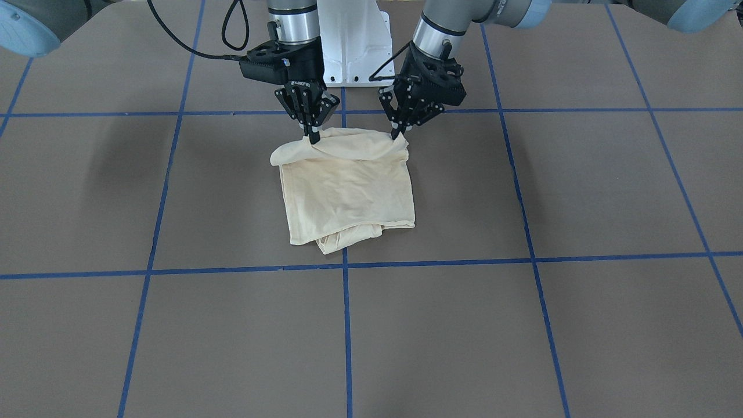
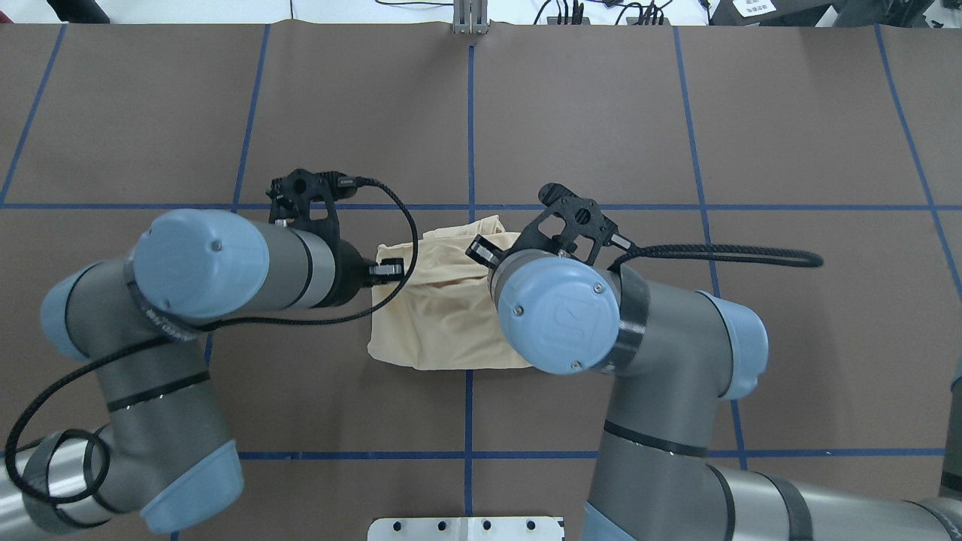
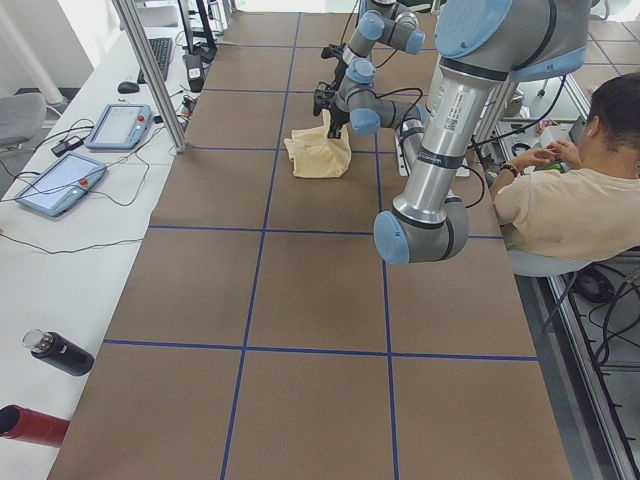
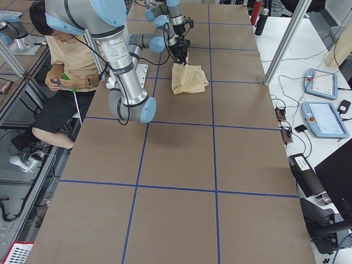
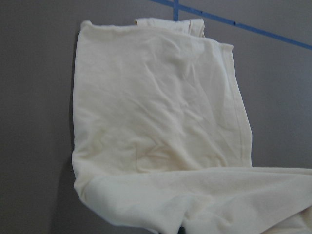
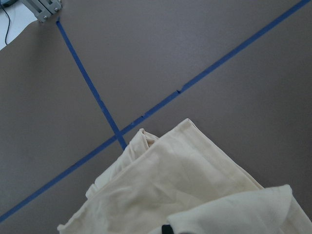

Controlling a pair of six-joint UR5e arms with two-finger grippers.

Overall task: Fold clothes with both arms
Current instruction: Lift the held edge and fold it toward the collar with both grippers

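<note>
The cream-yellow shirt (image 1: pixel 348 186) lies folded into a rough square in the middle of the table, its print hidden. My left gripper (image 1: pixel 397 136) is shut on the shirt's near-robot corner on the front view's right. My right gripper (image 1: pixel 313 139) is shut on the near-robot edge, well in from the other corner. Both held parts are lifted well up and the edge between them sags. From overhead the shirt (image 2: pixel 443 323) shows between the two wrists, which hide the fingertips. The left wrist view shows the shirt (image 5: pixel 156 122) spread below a raised fold. The right wrist view shows its far corner (image 6: pixel 180 195).
The brown table (image 1: pixel 522 325) carries a blue tape grid. The white pedestal base (image 1: pixel 354 46) stands just behind the shirt. An operator (image 3: pixel 570 200) sits beside the table on the robot's side. Tablets (image 4: pixel 324 118) and bottles (image 3: pixel 55 352) lie on the side benches.
</note>
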